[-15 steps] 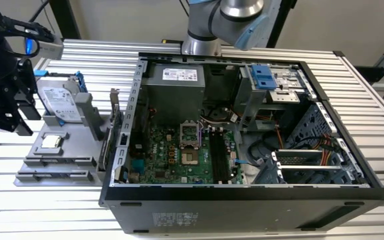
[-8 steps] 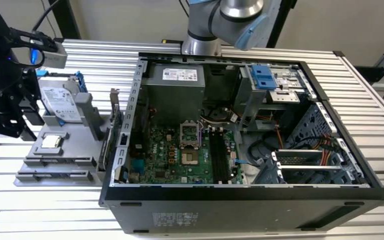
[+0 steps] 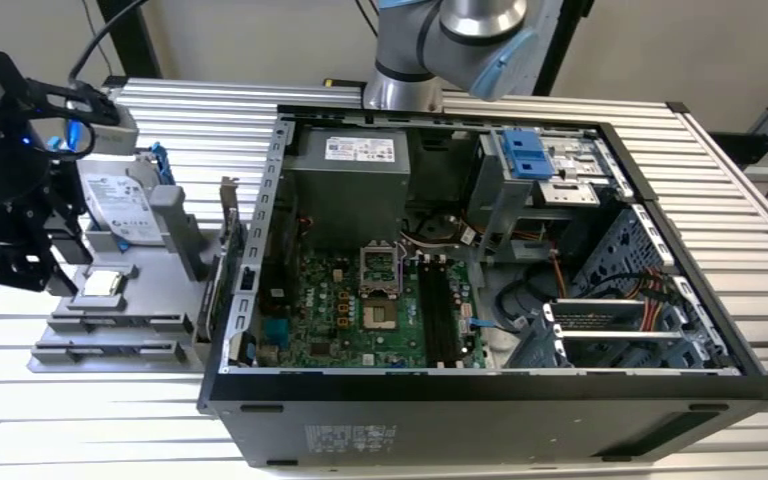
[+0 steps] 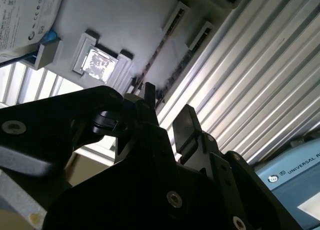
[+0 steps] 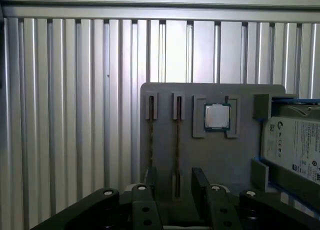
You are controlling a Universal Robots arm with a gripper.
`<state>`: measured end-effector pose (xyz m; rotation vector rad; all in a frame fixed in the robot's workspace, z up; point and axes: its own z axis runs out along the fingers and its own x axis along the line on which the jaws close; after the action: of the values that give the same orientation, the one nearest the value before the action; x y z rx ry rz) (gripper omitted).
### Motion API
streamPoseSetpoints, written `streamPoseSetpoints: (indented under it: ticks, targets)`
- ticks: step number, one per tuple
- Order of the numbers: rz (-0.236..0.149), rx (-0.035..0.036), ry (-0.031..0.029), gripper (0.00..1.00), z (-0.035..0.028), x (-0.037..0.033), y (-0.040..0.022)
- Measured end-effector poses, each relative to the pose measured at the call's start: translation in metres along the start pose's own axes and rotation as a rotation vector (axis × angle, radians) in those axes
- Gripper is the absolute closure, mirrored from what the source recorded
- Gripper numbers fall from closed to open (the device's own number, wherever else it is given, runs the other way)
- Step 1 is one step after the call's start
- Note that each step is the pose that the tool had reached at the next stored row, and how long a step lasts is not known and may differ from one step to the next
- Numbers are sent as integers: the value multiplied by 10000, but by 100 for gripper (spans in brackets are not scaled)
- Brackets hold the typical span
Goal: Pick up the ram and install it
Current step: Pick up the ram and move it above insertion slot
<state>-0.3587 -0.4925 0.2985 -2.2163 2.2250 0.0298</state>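
claw (image 5: 175, 177) wide and empty well above the gray tray (image 5: 215, 160), lined up over one ram (image 5: 177, 132) upright in its slot

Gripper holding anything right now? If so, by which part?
Nothing is held. The gripper is open above the grey tray, with its fingers apart. The ram sits in its tray slot, ungripped.

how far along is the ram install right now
Nothing done yet: the ram sits in its grey holder, ungripped. In hand: the open gripper is lined up over it. Left: the pick-up and the install; the motherboard's memory slots look empty.
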Motion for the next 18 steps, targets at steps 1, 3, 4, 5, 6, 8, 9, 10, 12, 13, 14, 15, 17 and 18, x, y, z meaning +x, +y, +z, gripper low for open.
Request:
streamPoseSetpoints:
  ticks: [1, 3, 4, 5, 6, 8, 9, 10, 12, 13, 14, 15, 17, 18]
  targets:
    - [1, -3, 1, 0, 16, 2, 0]
    - [0, -10, 1, 0, 49, 7, -3]
    - [0, -11, 1, 0, 68, 10, -4]
    - [0, -11, 1, 0, 86, 12, -5]
    - [0, -11, 1, 0, 104, 14, -7]
    - [0, -19, 0, 0, 137, 18, -10]
    - [1, -23, 1, 0, 154, 19, -11]
    - [1, -24, 2, 0, 170, 19, -11]
    - [1, -24, 1, 0, 207, 20, -11]
    - [1, -23, 1, 0, 226, 20, -12]
    - [0, -23, 1, 0, 244, 20, -12]
    - [0, -25, 2, 0, 262, 20, -13]
    - [1, -24, 3, 0, 299, 21, -13]
    - [1, -25, 3, 0, 316, 21, -14]
